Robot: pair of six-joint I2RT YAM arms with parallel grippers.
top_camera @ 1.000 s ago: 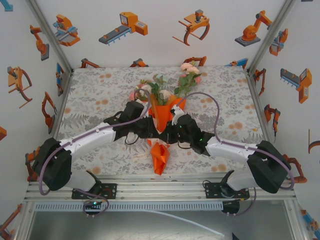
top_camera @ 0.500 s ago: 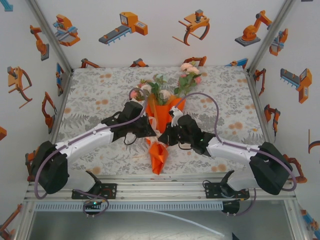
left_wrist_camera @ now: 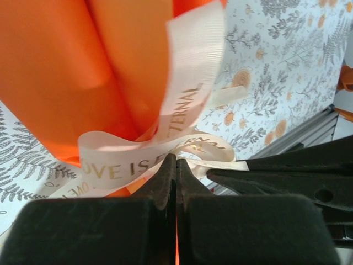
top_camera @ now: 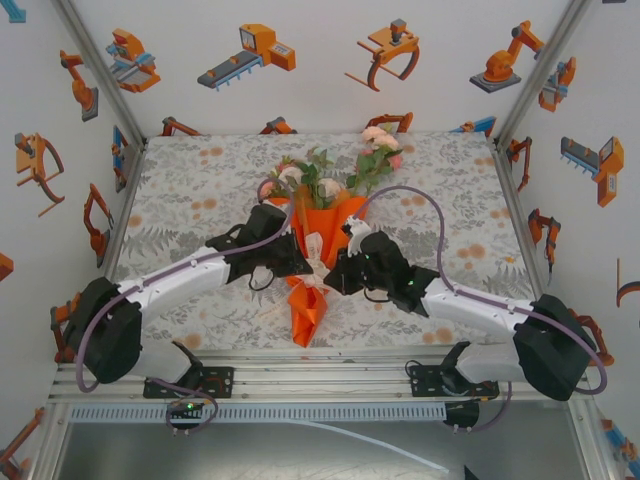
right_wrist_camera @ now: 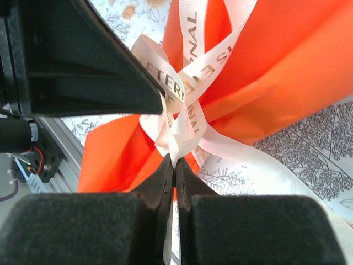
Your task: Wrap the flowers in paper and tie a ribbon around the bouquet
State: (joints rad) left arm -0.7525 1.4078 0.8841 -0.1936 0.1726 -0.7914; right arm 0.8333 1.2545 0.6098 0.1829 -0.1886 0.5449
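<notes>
Orange paper (top_camera: 327,222) forms the cone of the bouquet (top_camera: 318,235), which lies in the middle of the floral-print desk (top_camera: 200,190) as seen from the top external camera. Its roses (top_camera: 322,180), pink, peach and white with green leaves, point to the far side, and the crumpled tail of the cone points to the near edge. A cream ribbon (top_camera: 314,246) crosses the narrow waist of the cone. The left tool (top_camera: 298,262) and the right tool (top_camera: 331,272) meet at that waist from either side, though from up here their tips are too small to tell what they hold.

From the left wrist, the left tool (left_wrist_camera: 176,160) is clenched, its two black fingers pressed together with the ribbon (left_wrist_camera: 118,165) nipped at their tips. The strip carries gold lettering, "LOVE IS" on one loop. It curls against the paper (left_wrist_camera: 83,72), with the desk (left_wrist_camera: 276,66) beyond.

From the right wrist, the right tool (right_wrist_camera: 175,163) is slightly open and opening at a fold of the ribbon (right_wrist_camera: 187,118), just below the knot-like tangle of loops. The tangle sits against the paper (right_wrist_camera: 287,72), and a loose tail trails over the desk (right_wrist_camera: 314,149).
</notes>
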